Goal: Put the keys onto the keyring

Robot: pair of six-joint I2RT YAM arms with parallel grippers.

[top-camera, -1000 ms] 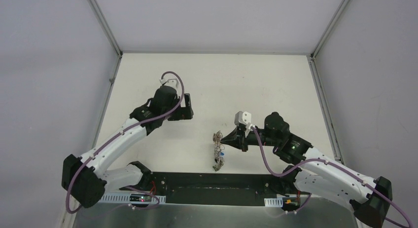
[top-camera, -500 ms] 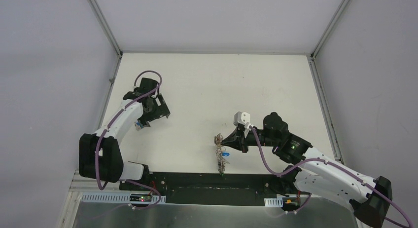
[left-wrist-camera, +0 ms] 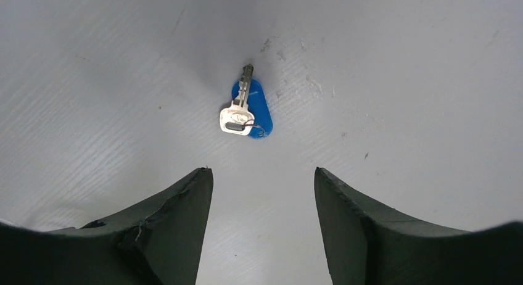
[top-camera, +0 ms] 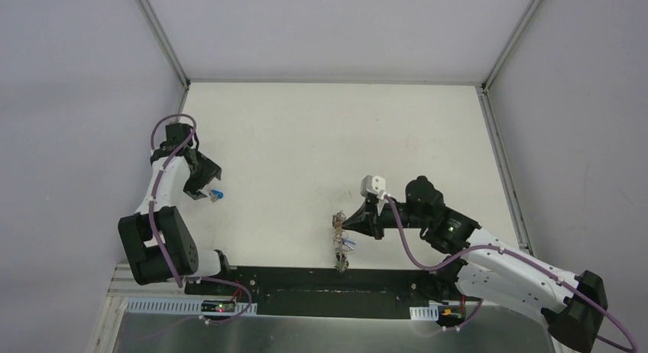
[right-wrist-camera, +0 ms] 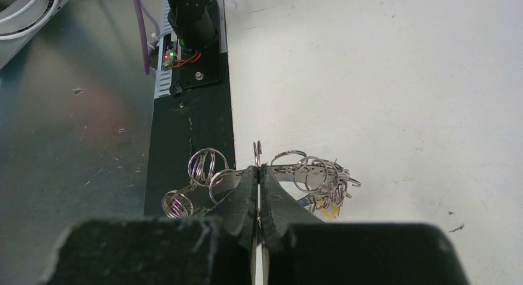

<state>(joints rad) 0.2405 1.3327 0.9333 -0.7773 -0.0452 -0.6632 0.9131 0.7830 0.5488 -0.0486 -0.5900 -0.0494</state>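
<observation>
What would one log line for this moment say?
left jaws: open, aimed at blue-tagged key lying on table | right jaws: shut on keyring | step: key not yet on keyring

A robotics lab test cell. A bare white table (top-camera: 328,139) is boxed in by plain pale walls (top-camera: 76,101) held in aluminium posts (top-camera: 160,36), with no furniture or household goods. Two white-and-black arms, left (top-camera: 157,208) and right (top-camera: 504,265), are bolted to a black base plate (top-camera: 321,292) at its near edge. Purple cables (top-camera: 409,250) run loose along them, and a small board with lit LEDs (top-camera: 221,306) sits on a bare metal sheet (top-camera: 306,334).
</observation>
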